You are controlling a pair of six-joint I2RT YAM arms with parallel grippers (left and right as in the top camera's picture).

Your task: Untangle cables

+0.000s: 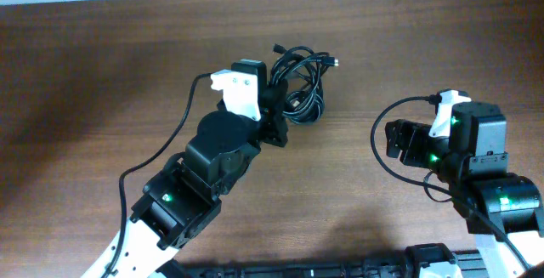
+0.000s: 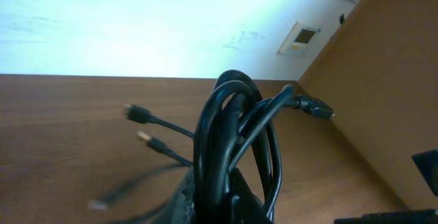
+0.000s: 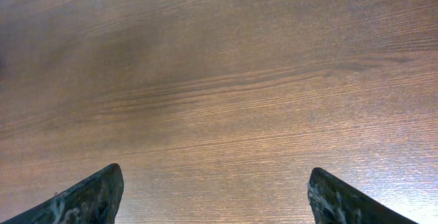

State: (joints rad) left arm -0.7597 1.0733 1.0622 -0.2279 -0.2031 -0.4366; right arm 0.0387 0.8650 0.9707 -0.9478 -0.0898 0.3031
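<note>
Soft, even light falls on the table (image 1: 85, 99), with faint shadows. In the left wrist view the wall (image 2: 137, 25) is blown out, and the cables (image 2: 226, 148) blur at their plugs.

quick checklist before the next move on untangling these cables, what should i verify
1. Left gripper shut on the cables: ok, the bundle stands in its grip.
2. Right gripper open: ok, fingers wide apart.
3. Right gripper at the cables: not ok, it hangs over bare table, well to the side of the bundle.
4. Free plug ends to grab: ok, several stick out of the loops.
5. Cables separated: not ok, all one looped bundle.
6. Bundle lifted off the table: ok, the left gripper holds it well above the table.
</note>
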